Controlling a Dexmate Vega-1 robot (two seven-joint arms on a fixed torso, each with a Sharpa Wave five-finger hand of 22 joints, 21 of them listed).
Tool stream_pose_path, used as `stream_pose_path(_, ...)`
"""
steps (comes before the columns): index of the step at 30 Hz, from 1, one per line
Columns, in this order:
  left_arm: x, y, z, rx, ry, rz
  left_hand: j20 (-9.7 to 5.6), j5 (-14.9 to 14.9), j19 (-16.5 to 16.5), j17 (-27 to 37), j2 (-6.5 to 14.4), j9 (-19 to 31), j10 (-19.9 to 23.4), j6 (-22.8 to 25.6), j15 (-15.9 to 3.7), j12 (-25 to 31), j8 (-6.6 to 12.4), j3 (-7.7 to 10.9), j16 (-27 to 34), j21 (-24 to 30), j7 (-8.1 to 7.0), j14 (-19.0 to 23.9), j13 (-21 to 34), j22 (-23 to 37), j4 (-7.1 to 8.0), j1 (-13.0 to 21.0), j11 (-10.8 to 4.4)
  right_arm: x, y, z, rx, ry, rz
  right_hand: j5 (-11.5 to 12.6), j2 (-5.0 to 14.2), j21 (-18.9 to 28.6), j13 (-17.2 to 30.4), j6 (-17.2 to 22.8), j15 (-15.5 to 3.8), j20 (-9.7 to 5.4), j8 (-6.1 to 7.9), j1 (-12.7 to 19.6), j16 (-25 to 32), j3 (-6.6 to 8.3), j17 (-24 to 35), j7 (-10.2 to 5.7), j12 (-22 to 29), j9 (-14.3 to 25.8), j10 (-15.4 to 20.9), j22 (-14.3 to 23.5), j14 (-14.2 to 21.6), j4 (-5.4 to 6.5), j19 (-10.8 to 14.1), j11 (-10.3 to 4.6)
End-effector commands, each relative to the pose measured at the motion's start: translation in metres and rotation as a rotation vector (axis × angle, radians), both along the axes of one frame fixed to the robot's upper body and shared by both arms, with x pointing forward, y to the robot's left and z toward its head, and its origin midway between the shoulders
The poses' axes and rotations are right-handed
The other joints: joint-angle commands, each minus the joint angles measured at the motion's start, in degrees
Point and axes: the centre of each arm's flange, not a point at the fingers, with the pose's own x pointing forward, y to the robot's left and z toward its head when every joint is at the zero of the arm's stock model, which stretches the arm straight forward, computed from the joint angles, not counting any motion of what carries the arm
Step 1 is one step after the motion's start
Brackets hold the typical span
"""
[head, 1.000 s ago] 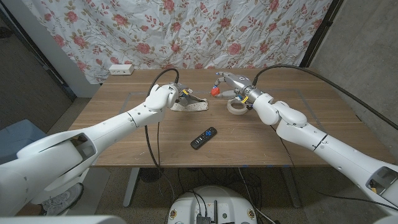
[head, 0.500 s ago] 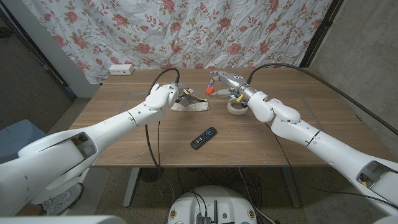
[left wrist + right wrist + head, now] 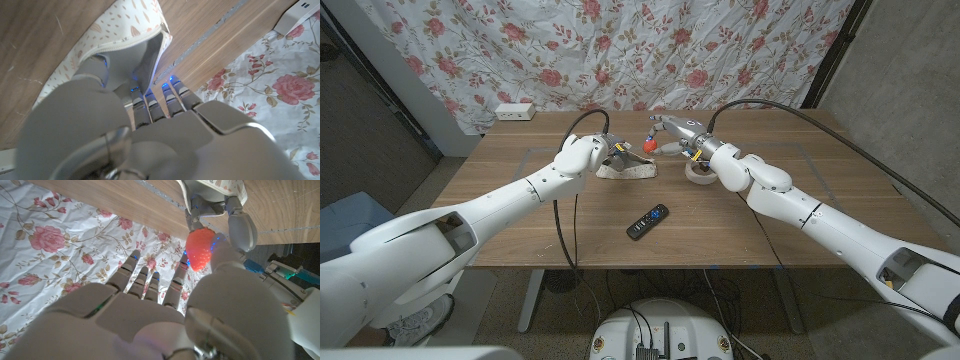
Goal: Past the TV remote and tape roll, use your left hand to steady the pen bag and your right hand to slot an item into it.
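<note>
Pen bag [image 3: 627, 168] left of tape roll [image 3: 698, 173]; TV remote [image 3: 648, 221] nearer, between.

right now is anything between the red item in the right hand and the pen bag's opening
Nothing visible. The right hand holds the red item just right of the pen bag, whose mouth the left hand holds open.

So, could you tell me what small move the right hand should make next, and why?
Probably carry the red item a little further left and down into the pen bag: the right hand pinches it just beside the opening, which the left hand holds open.
</note>
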Motion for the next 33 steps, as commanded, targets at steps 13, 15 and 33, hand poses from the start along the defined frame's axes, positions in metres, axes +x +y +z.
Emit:
stream_pose_path(13,0.003,-0.003,0.001,-0.003,0.008,-0.028,-0.66,0.52,-0.28,0.16,0.25,0.13,-0.51,-0.57,-3.14,0.10,0.52,-0.46,0.02,-0.06,-0.21,-0.24,0.33,0.08,0.15,-0.92,0.02,0.025,0.026,0.004,-0.054,0.012,-0.025,0.21,0.69,-0.21,-0.03,1.61,0.57,0.62,2.25,0.29,-0.21,-0.38,0.24,-1.12,-0.15,-0.18,0.69,0.25,0.03,-0.01,-0.10,0.24)
stream_pose_path(15,0.003,-0.003,0.001,-0.001,0.008,-0.031,-0.67,0.52,-0.28,0.16,0.25,0.13,-0.52,-0.64,-3.13,0.11,0.52,-0.49,0.01,-0.05,-0.28,-0.30,0.33,0.08,0.15,-0.96,0.02,0.027,0.028,0.003,-0.065,0.010,-0.032,0.21,0.70,-0.22,-0.03,1.63,0.56,0.61,2.25,0.29,-0.21,-0.39,0.24,-1.13,-0.14,-0.21,0.70,0.25,0.05,0.00,-0.12,0.22)
stream_pose_path(33,0.006,-0.008,0.003,0.005,0.009,-0.051,-0.60,0.55,-0.29,0.16,0.35,0.12,-0.71,-0.72,-3.10,0.23,0.72,-0.74,0.05,-0.02,-0.26,-0.46,0.33,0.08,0.14,-1.22,0.27,0.042,0.041,0.002,-0.099,0.023,-0.043,0.18,0.72,-0.23,-0.03,1.68,0.61,0.87,2.35,0.25,-0.26,-0.53,0.24,-1.16,-0.17,-0.29,0.71,0.25,0.06,0.00,-0.26,0.22)
